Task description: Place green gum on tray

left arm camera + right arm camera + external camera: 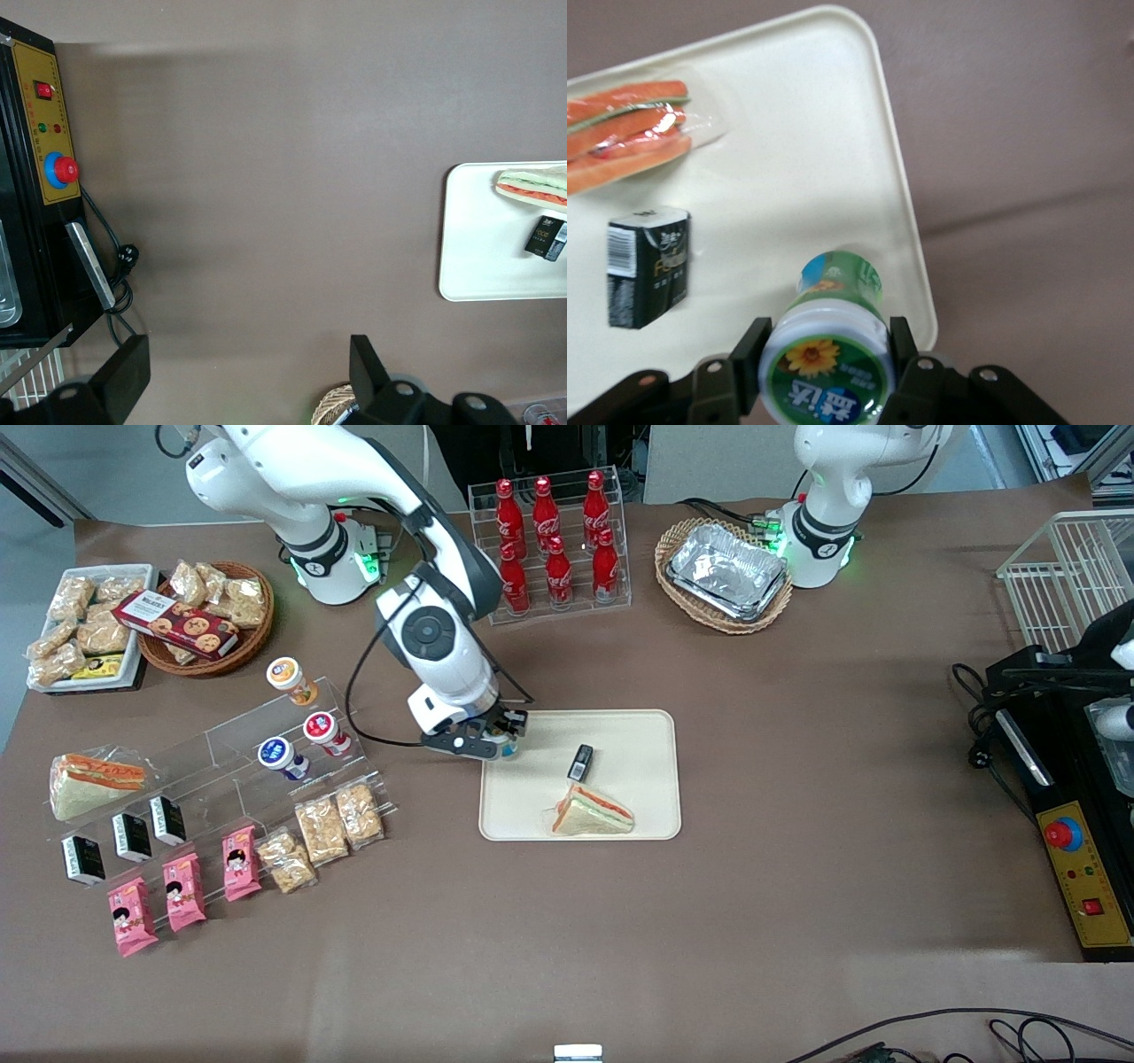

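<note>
1. green gum (pixel 830 354) is grasped in the claw (pixel 825 365), one finger pressed on each side of the bottle just under the lid.
2. Bottle orientation: in the right wrist view the lid, with its green rim and yellow flower mark, faces the camera and the base points away toward the tray floor, so the long axis runs along the claw's line of sight. Whether the base is in contact with the tray surface cannot be told.
3. In the front view the claw (pixel 503 744) sits over the tray (pixel 638 731) at the corner toward the working arm's end of the desk and farther from the front camera; the gum (pixel 508 749) is mostly hidden under the fingers, only a teal bit showing.
4. On the tray, near the gum: a small black box (pixel 647 266), lying flat, apart from the bottle.
5. Nearer the front camera than the box: a wrapped triangular sandwich (pixel 592 812), also on the tray.
6. Off the tray, toward the working arm's end of the desk (pixel 797 886): a clear acrylic rack (pixel 266 753) with an orange-lidded bottle (pixel 289 678), a red-lidded bottle (pixel 324 732) and a blue-lidded bottle (pixel 280 755).
</note>
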{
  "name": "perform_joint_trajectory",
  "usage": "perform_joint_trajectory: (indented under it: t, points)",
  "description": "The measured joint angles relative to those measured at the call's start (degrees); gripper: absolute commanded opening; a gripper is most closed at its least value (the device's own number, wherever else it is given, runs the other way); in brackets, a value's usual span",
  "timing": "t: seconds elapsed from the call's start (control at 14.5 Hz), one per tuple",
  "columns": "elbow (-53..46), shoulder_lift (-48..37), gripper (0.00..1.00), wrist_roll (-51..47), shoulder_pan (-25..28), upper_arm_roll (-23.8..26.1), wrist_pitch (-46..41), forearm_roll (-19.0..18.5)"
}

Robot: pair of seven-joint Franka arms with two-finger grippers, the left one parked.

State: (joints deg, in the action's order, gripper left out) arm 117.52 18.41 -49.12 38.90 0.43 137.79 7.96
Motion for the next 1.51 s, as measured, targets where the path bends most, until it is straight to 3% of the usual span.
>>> perform_joint_trajectory:
  t: [0.41,0.55,1.03,1.31,1.51]
  points:
    - [0.1,5.9,0.41,-0.4,1.3,0.0,5.0,0.0]
    - [0.0,5.9,1.00,-0.4,1.3,0.0,5.2,0.0]
    - [-1.3,4.9,1.00,-0.8,0.9,-0.4,4.9,0.0]
    - [-5.4,-0.7,1.00,4.1,-3.8,-1.2,-7.3,0.0]
    - [-9.8,-5.8,1.00,13.8,-11.5,-1.5,-19.7,0.0]
